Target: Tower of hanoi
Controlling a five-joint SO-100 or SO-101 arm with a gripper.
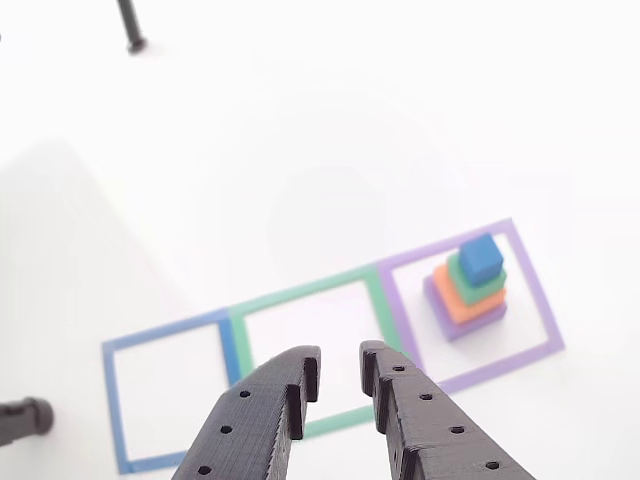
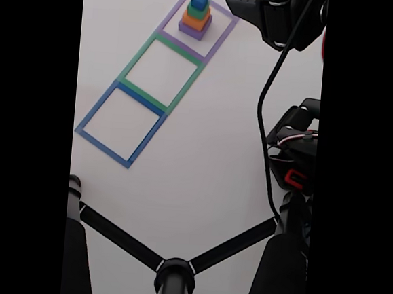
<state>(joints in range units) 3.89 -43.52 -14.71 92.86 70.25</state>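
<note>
The tower of hanoi [image 1: 470,288] stands stacked inside the purple tape square [image 1: 535,290]: a purple block [image 1: 455,325] at the bottom, then an orange block [image 1: 462,302], a green block [image 1: 468,280] and a blue cube [image 1: 481,257] on top. My gripper [image 1: 340,375] hovers open and holds nothing, its black fingers [image 1: 285,395] over the near edge of the green tape square [image 1: 300,291], left of the tower. In the fixed view the tower [image 2: 196,16] sits at the top, with the gripper [image 2: 238,0] just to its right.
A blue tape square [image 1: 112,400] adjoins the green one on the left. In the fixed view, black tripod legs [image 2: 118,236] spread across the bottom, and the arm's base with a cable [image 2: 263,118] is at the right. A black post [image 1: 130,25] stands far back.
</note>
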